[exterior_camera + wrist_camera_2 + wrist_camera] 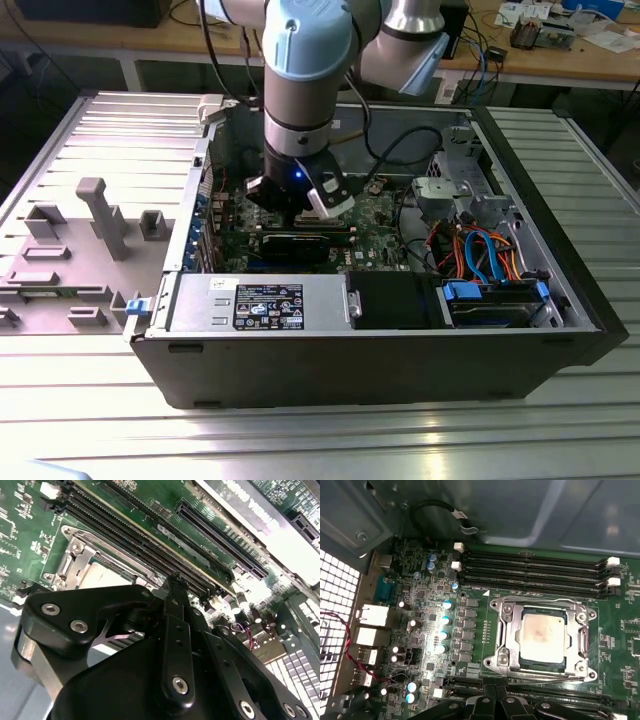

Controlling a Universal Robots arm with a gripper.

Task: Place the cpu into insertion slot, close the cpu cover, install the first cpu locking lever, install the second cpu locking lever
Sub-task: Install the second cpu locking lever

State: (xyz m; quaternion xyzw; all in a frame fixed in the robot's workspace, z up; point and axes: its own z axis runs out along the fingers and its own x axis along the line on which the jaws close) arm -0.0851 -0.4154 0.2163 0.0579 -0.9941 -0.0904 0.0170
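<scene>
while the arm reaches down into the open computer case [560, 300] in the exterior view, the jaws [300, 210] are held low over the green motherboard [375, 215], just above the black graphics card [295, 243]. in the first wrist view the cpu [541, 637] is seen seated flat in the insertion slot [568, 640], its silvery top showing through the window of the cpu cover [507, 630], which is folded down around it. the black jaws [496, 700] are seen near the cover's edge, beside it and not touching the chip; nothing is held between them, and the fingertips appear drawn close together. in the second wrist view the jaws [175, 580] are poised over the long memory slots [140, 545], with the cpu [102, 577] partly hidden behind the finger linkage.
</scene>
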